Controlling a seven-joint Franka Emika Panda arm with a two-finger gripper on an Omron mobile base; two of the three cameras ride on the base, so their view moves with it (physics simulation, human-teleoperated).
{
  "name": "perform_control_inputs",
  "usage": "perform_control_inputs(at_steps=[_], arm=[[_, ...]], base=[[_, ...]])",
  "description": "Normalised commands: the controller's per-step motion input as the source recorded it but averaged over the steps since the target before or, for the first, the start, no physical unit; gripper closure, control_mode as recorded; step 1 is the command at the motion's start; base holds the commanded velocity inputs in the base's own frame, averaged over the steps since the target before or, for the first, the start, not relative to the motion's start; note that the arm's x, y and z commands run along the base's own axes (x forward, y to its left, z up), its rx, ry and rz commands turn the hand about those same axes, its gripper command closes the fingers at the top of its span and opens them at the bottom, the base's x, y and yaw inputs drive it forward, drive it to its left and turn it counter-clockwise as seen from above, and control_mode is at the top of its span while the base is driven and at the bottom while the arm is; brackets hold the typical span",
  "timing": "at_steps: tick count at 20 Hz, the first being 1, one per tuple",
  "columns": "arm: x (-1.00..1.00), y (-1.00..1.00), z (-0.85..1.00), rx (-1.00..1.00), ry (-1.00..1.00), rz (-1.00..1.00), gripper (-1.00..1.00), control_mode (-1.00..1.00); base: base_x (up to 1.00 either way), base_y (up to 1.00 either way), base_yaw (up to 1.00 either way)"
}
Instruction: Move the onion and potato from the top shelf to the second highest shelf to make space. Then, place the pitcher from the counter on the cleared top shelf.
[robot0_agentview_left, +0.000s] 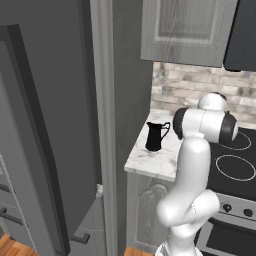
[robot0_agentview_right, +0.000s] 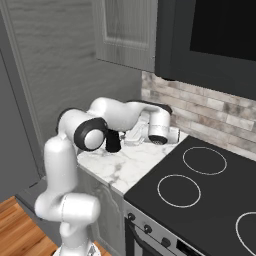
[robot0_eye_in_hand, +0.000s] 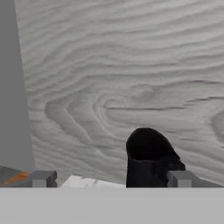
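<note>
The black pitcher (robot0_agentview_left: 154, 136) stands upright on the white marbled counter (robot0_agentview_left: 150, 162), handle toward the stove. In the right base view the arm covers only the top of the pitcher (robot0_agentview_right: 113, 143). My gripper (robot0_agentview_right: 129, 137) reaches in low over the counter (robot0_agentview_right: 125, 167) from the stove side and points at it. In the hand view the gripper (robot0_eye_in_hand: 111, 179) is open, its fingertips (robot0_eye_in_hand: 43, 178) wide apart. The pitcher (robot0_eye_in_hand: 148, 159) stands a short way ahead, in line with the right tip and not between the fingers. The onion, the potato and both shelves are out of view.
A tall grey wood-grain panel (robot0_agentview_left: 127, 100) rises right behind the pitcher. The black stovetop (robot0_agentview_right: 200, 190) borders the counter on the right. A grey wall cabinet (robot0_agentview_left: 185, 30) and a dark hood (robot0_agentview_right: 215, 35) hang above. The fridge door (robot0_agentview_left: 45, 125) stands at far left.
</note>
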Motion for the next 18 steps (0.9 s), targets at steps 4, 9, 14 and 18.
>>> perform_control_inputs(at_steps=[4,9,14,18], arm=[[0.43,0.0,-0.16,0.0,0.0,0.0,-1.0,-1.0],[0.36,0.02,-0.12,0.0,0.01,0.0,-1.0,-1.0],[0.16,0.18,-0.03,0.0,0.08,0.0,-1.0,-1.0],[0.02,0.28,-0.03,-0.02,0.12,0.0,-1.0,-1.0]], base=[[0.0,0.0,0.0],[0.0,0.0,0.0],[0.0,0.0,0.0],[0.0,0.0,0.0]])
